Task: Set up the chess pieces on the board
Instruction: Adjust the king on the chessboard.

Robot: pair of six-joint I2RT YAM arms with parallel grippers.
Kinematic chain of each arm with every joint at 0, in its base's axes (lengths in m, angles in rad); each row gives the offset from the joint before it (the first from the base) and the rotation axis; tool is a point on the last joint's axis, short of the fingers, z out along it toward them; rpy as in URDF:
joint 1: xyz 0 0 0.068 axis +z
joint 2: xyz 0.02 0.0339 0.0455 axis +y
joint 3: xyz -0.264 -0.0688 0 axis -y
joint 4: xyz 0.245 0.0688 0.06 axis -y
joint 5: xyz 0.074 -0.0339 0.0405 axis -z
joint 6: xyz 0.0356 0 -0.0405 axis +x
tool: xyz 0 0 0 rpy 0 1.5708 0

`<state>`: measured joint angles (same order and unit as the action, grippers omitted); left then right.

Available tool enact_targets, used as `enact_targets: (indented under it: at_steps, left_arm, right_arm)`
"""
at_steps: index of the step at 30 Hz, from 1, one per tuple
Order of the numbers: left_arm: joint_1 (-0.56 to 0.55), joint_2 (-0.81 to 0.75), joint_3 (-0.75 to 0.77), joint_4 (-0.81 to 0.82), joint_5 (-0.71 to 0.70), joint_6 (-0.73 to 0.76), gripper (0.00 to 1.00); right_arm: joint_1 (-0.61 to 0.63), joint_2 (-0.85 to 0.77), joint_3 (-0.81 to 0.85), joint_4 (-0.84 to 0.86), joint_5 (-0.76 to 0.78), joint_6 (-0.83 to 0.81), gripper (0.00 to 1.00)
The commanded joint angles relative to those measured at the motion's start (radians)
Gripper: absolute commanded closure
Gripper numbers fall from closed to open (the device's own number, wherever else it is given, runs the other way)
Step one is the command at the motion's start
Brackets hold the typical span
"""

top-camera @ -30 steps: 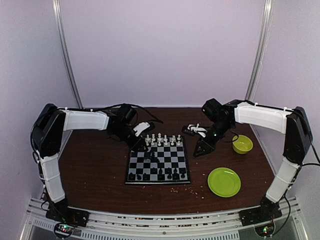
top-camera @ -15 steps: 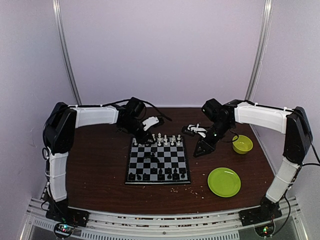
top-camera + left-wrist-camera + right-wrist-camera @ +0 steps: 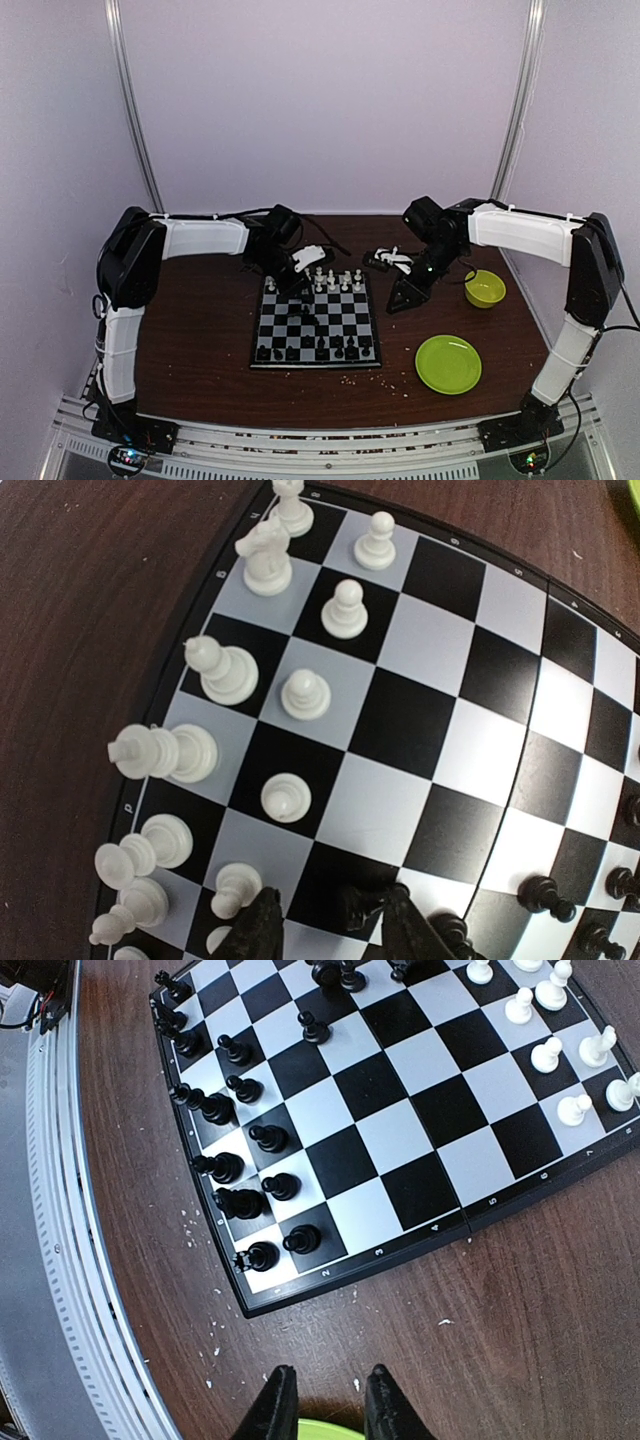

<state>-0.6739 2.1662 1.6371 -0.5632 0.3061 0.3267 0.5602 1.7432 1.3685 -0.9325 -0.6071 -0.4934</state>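
Pale crumbs [image 3: 372, 376] are lying scattered on the dark table [image 3: 200, 340], just in front of the board [image 3: 310, 366]. One round green plate [image 3: 448, 363] is sitting at the near right, well apart from the board. The single board is lying flat at the middle of the table.

The black pieces [image 3: 268, 1138] are crowding the board's two nearest ranks. The right wrist view is showing at least a dozen of them, too tightly packed for an exact count. Several black pieces are standing a little further in, apart from those ranks.

The right gripper [image 3: 328, 1400] is hanging low just beside the board's right edge. Its two fingers are standing slightly parted and gripping nothing. One small green bowl [image 3: 484, 288] is sitting to the right of it.

The white pieces [image 3: 305, 693] are filling the two farthest ranks, and the left wrist view is showing at least eleven of them. The left gripper [image 3: 330, 920] is hovering over the white ranks at the board's far edge. Its two fingers are standing partly apart over the squares, clamping no piece.
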Motion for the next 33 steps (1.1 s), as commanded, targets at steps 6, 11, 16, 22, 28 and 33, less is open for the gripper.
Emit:
enact_targets:
  at_steps: [6,11,16,22,28,33]
  left_arm:
    - [-0.022,0.023,-0.002,0.033,0.007,-0.011,0.59]
    - [-0.031,0.041,0.018,0.032,0.023,-0.006,0.59]
    - [-0.032,0.044,0.027,-0.012,0.034,0.015,0.6]
    - [-0.032,0.041,0.019,-0.086,0.03,0.052,0.6]
    - [-0.032,0.02,-0.023,-0.099,0.035,0.08,0.6]
    - [-0.032,0.013,-0.031,-0.127,0.007,0.102,0.6]
  right_arm:
    - [-0.005,0.012,0.026,-0.017,-0.016,-0.008,0.76]
    - [-0.005,0.016,0.026,-0.019,-0.017,-0.008,0.76]
    - [-0.005,0.017,0.027,-0.021,-0.017,-0.009,0.76]
    - [-0.005,0.024,0.03,-0.024,-0.02,-0.01,0.76]
    - [-0.005,0.025,0.03,-0.027,-0.022,-0.011,0.76]
    - [-0.005,0.027,0.032,-0.029,-0.022,-0.012,0.76]
